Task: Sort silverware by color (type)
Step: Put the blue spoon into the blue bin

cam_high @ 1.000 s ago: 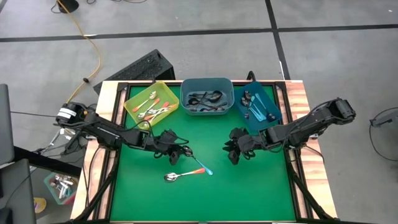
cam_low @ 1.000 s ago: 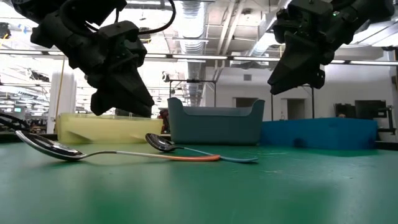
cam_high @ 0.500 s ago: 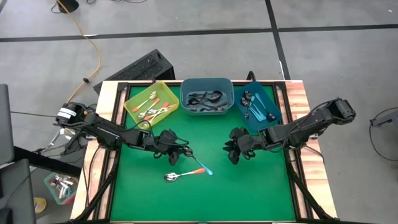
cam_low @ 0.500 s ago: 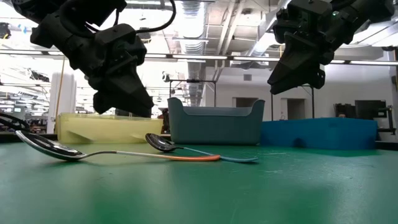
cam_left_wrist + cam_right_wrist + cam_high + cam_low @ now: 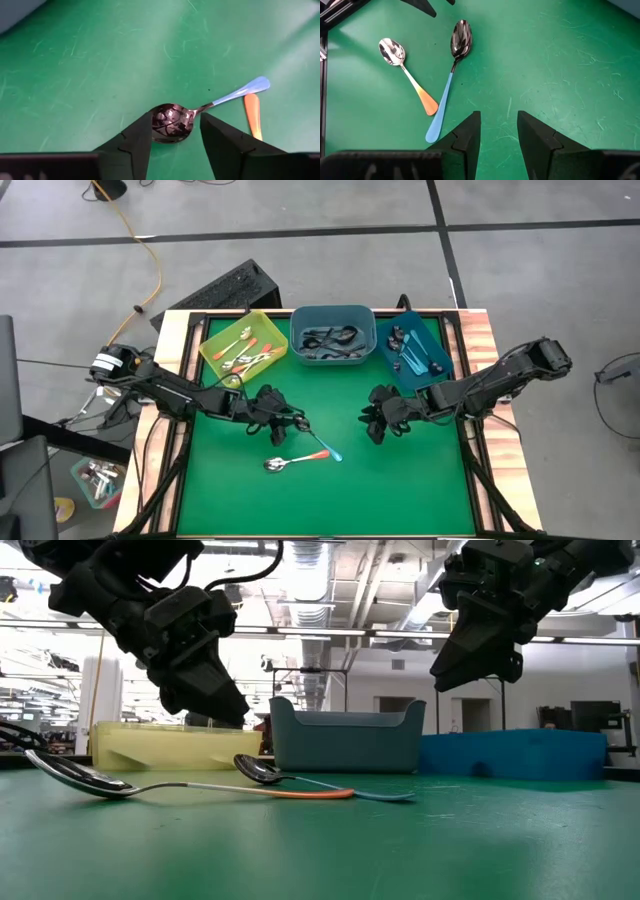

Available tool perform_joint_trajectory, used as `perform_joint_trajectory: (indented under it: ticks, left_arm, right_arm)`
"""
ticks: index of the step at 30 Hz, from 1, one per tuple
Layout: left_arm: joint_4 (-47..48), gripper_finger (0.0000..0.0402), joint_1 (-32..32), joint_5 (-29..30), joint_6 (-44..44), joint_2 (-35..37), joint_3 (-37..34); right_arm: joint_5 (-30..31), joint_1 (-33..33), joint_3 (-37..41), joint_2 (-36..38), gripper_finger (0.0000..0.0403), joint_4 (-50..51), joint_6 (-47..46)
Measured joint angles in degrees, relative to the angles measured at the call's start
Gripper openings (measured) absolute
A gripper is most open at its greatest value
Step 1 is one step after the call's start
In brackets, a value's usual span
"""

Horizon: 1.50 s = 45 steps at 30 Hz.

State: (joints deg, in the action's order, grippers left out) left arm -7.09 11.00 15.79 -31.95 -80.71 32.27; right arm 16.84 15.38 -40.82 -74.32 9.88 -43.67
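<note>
Two spoons lie flat on the green mat (image 5: pixel 420 480), their handle ends meeting. The blue-handled spoon (image 5: pixel 320 442) has its bowl (image 5: pixel 170 122) toward the bins. The orange-handled spoon (image 5: pixel 295 461) has its bowl (image 5: pixel 391 51) toward the table's left edge. My left gripper (image 5: pixel 176 120) hovers open above the blue spoon's bowl, one finger on each side, clear of it in the low view (image 5: pixel 205 710). My right gripper (image 5: pixel 497 117) hangs open over bare mat right of the spoons (image 5: pixel 375 428), with nothing between its fingers.
Three bins stand along the far edge: a yellow one (image 5: pixel 243 345) with orange-handled spoons, a grey-blue one (image 5: pixel 332 333) with dark spoons, and a blue one (image 5: pixel 412 350) with blue-handled spoons. Black rails (image 5: pixel 480 340) border the mat.
My left gripper has rolled about its own pointing line while staying in place over the blue spoon's bowl. The spoons have not moved.
</note>
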Motion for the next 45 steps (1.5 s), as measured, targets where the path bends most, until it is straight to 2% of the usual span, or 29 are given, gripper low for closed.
perform_joint_trajectory:
  ticks: [7, 10, 13, 17, 25, 37, 45]
  left_arm:
    - [0.55, 0.0210, -0.29, 3.17, 2.78, 0.00, 0.00]
    - [0.15, 0.0225, -1.19, 1.47, 2.65, 0.02, 0.09]
    - [1.67, 0.0228, -2.41, -1.30, 2.28, 0.02, 1.80]
    - [6.36, 0.0229, -3.45, -1.20, 6.03, 0.04, 4.29]
    - [8.22, 0.0229, -4.63, -3.07, 5.56, 0.07, 4.81]
    - [6.66, 0.0229, -0.78, -7.93, 25.55, 0.07, 4.81]
    - [6.45, 0.0229, 1.33, -7.65, 23.56, 0.63, 4.88]
  right_arm:
    - [1.85, 0.00, 0.00, 0.00, 0.0140, -0.11, -1.14]
    - [2.67, -0.08, 0.00, 0.12, 0.0140, -3.65, -2.83]
    - [2.80, -0.68, -0.02, 1.70, 0.0140, -10.92, -0.71]
    - [2.90, -2.06, -0.11, 2.69, 0.0140, -16.06, 3.36]
    - [2.87, -2.72, 0.07, 0.97, 0.0140, -11.87, 1.16]
    - [2.62, -0.07, -0.09, -1.11, 0.0140, -10.14, -1.80]
    - [2.60, -0.36, -0.02, -1.14, 0.0140, -12.41, -1.98]
